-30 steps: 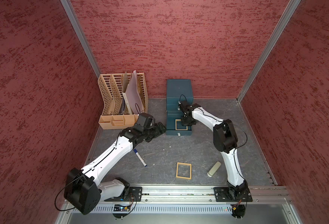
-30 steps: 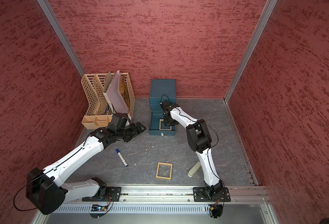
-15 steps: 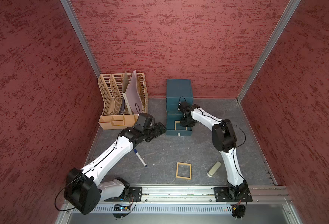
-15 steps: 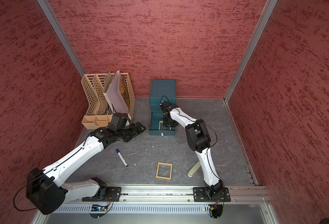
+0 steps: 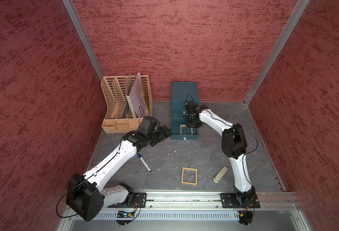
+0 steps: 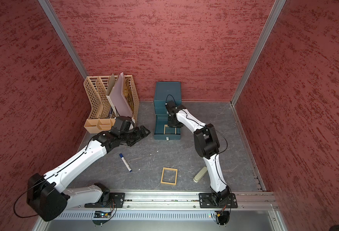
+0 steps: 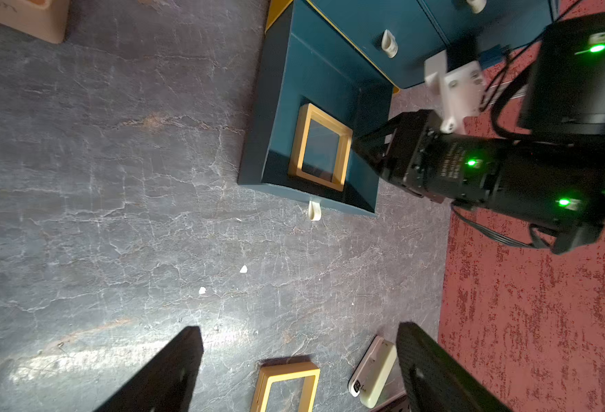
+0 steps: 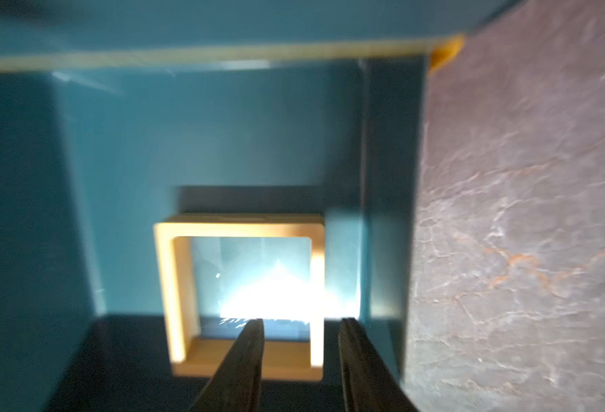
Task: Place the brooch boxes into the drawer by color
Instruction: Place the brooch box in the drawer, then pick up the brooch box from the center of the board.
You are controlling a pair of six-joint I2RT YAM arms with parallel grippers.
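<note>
The teal drawer (image 5: 183, 92) chest stands at the back wall with its lowest drawer (image 7: 276, 107) pulled out. One tan-yellow brooch box (image 5: 181, 129) (image 7: 303, 142) (image 8: 172, 285) lies flat inside. My right gripper (image 5: 192, 125) (image 8: 301, 321) hangs over that box's right side. It is open, its fingers straddling the frame's edge with a gap on each side. Another tan-yellow brooch box (image 5: 189, 176) (image 7: 286, 387) lies on the floor near the front rail. My left gripper (image 5: 164, 132) (image 7: 299, 339) hovers just left of the pulled-out drawer, open and empty. No other brooch boxes show.
A tan slotted file rack (image 5: 124, 104) with papers stands at the back left. A blue-capped marker (image 5: 144, 162) lies by the left arm, and a pale green cylinder (image 5: 220, 174) (image 7: 372, 378) lies by the right arm's base. Red walls close in three sides.
The right gripper's jaws have parted and let go of the tan-yellow box, which now rests in the drawer. The left arm has stayed still.
</note>
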